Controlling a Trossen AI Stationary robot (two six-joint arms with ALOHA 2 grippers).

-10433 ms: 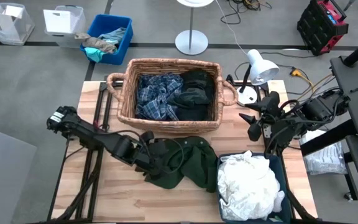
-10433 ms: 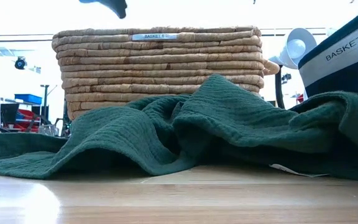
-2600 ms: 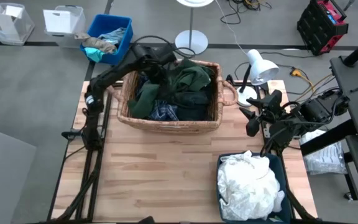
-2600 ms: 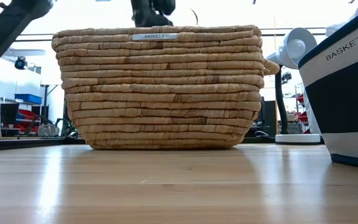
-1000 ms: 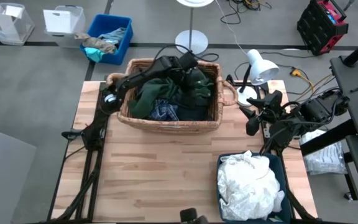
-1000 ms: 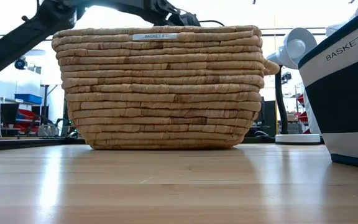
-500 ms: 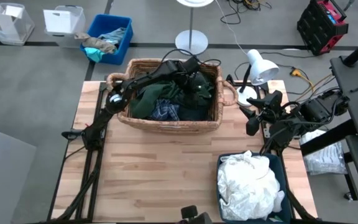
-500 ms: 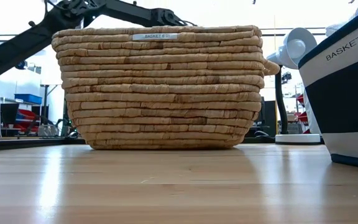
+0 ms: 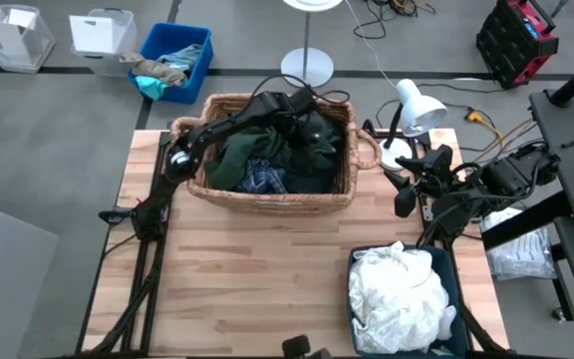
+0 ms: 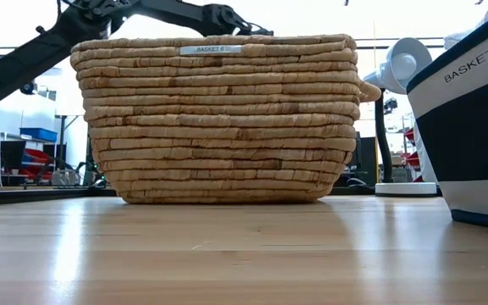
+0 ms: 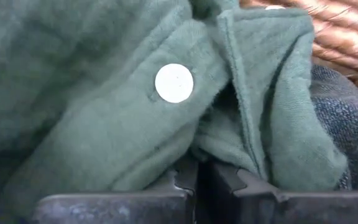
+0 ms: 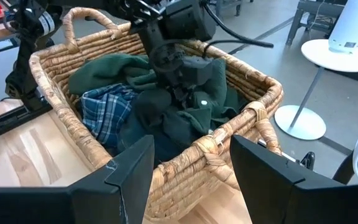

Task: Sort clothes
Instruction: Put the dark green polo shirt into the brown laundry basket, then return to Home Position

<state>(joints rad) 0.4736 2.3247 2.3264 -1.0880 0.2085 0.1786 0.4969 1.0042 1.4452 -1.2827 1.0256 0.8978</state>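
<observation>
Left fingers [image 11: 197,177] closed on dark green garment [image 9: 242,150], tips hidden; right fingers [image 12: 188,168] apart.

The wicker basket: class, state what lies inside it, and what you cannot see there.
Inside the wicker basket lie a dark green garment, a navy plaid garment and dark clothes at its right. The shut left gripper is among them. Anything beneath this pile, and the basket's floor, is covered.

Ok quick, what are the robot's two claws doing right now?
Left gripper: shut on the dark green cloth garment, inside the woven wicker basket.
Right gripper: open, holding nothing, waiting at the table's right edge.
</observation>
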